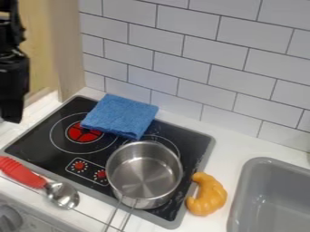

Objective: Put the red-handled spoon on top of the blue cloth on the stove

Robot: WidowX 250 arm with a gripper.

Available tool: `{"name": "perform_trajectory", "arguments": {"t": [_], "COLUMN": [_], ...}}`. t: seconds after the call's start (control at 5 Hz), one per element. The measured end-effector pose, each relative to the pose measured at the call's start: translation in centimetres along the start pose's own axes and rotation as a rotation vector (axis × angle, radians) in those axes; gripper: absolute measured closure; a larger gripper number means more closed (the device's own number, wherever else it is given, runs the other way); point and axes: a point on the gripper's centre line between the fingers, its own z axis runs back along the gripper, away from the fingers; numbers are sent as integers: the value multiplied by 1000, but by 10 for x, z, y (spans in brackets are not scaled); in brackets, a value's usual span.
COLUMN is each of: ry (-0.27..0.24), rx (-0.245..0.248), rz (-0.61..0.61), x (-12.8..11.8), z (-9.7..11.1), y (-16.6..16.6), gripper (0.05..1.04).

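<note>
Closest to the camera, a grey knob (8,219) sits on the front panel in the lower left corner. A thin metal rod (91,218) slants along the front of the counter (221,224), and the pot's wire handle (124,216) pokes down past the bottom edge of the frame. The spoon (62,195) is at the lower left, red handle pointing left and shiny metal bowl to the right.

Bit further in, the steel pot (145,173) stands upright on the black stove (51,156), around the middle of the frame and slightly low. A golden croissant (207,195), looks like a toy, lies just right of the pot, by the stove's right edge. The grey sink (263,162) takes up the lower right. Two red dials (79,166) are left of the pot, with a red and black burner (84,132) above them.

The blue cloth (121,116) lies on the back part of the stove, left of centre, partly over the burner. Off to its left, the black gripper (11,118) hangs at the left edge of the frame, well apart from the cloth. Honestly can't tell if it's released or clenched. Way back there's a white tiled wall (181,50), plus a wooden panel (37,50) at the upper left.
</note>
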Motion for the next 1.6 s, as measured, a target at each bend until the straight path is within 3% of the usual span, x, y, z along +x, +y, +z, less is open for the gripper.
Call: {"name": "perform_trajectory", "arguments": {"t": [0.4,0.8,1.0,1.2,1.4,1.6], "ry": [-6,-25,-18,-17,-46,-76], "rx": [25,-20,-4,32,94,122], "rz": [-102,-138,-145,-144,-136,-129], "x": [0,21,25,26,31,31], "z": [-20,-33,-32,-34,-41,-44], "y": [13,-5,-11,-11,-13,-17], "gripper": [83,83,84,83,85,85]}}
